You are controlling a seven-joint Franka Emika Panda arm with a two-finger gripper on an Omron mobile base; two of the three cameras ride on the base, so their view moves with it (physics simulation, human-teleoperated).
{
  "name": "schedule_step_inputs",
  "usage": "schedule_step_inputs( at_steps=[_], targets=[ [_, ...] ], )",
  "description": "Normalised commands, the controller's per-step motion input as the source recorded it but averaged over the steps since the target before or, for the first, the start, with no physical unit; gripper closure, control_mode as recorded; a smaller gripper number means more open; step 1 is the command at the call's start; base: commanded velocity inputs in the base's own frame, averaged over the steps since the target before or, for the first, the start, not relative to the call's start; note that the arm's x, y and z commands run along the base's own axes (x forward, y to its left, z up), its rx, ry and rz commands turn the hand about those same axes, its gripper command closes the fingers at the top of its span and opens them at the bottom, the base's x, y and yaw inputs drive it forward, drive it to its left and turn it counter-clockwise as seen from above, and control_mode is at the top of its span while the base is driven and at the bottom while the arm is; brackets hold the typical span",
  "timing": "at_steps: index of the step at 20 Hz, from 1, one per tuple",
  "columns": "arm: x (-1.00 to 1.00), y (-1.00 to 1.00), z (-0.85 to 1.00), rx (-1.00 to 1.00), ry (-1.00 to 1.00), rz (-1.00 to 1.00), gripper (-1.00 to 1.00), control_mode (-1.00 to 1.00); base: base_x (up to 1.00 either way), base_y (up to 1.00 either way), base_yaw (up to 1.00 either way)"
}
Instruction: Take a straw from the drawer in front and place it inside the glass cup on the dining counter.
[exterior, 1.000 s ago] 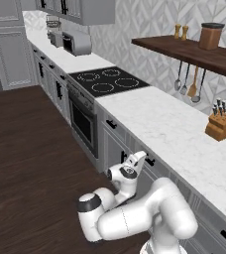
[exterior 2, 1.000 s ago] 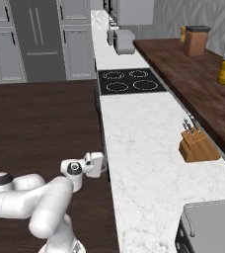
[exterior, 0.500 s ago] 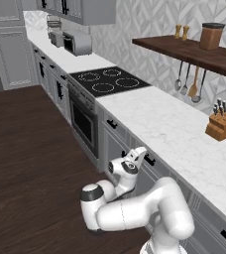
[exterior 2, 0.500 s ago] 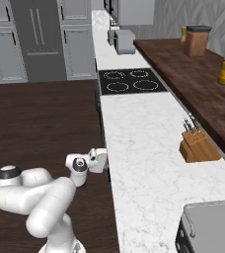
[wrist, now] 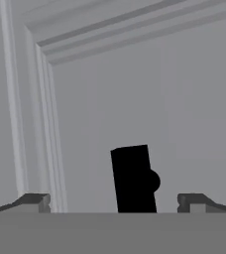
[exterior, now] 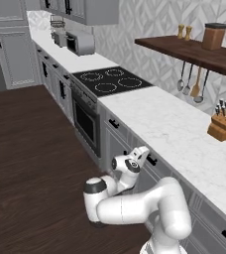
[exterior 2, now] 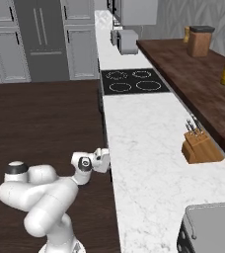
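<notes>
Worktop (exterior: 184, 134): you see one long white marble run along the wall, its front edge just above the tool.
Floor (exterior: 30, 149): dark wood boards, on which the base stands.
Wall shelf (exterior 2: 198, 79): one brown board above the worktop; two jars (exterior 2: 200, 40) stand on it in the right base view.
Cooktop (exterior: 110, 80): one black panel with four rings, set in the worktop towards its far end.
Drawer (wrist: 135, 99): one light grey panelled front, closed; its black bar handle (wrist: 133, 178) stands between the fingertips in the hand view.
Knife block (exterior 2: 199, 147): one, near the worktop's back edge.
Tool (exterior: 143, 151): jaws spread wide and empty; it sits close against the drawer front, just below the worktop's front edge.
Progress: you are at the first step. The handle is lined up but not gripped; opening the drawer, lifting the straw and carrying it to the cup all remain, judging from these views.
</notes>
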Motion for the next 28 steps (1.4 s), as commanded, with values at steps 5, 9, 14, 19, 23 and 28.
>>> schedule_step_inputs(
  at_steps=[5, 9, 14, 19, 23, 28],
  targets=[
    [0.1, -0.37, -0.98, 0.0, 0.15, 0.0, 1.0, -1.0, 0.0, 0.0, 0.0],
    [-0.07, -0.11, -1.0, 0.0, 0.22, 0.0, 1.0, -1.0, 0.0, 0.0, 0.0],
    [-0.77, 0.17, -1.0, 0.01, 0.12, 0.04, 1.0, -1.0, 0.0, 0.0, 0.0],
    [-0.97, 0.34, -1.0, 0.08, 0.14, 0.0, 1.0, -1.0, 0.0, 0.0, 0.0],
    [-1.0, 0.52, -1.0, 0.09, 0.21, 0.0, 1.0, -1.0, 0.0, 0.0, 0.0],
    [-1.0, 0.94, -0.92, 0.1, 0.34, 0.0, 1.0, -1.0, 0.0, 0.0, 0.0]
  ],
)
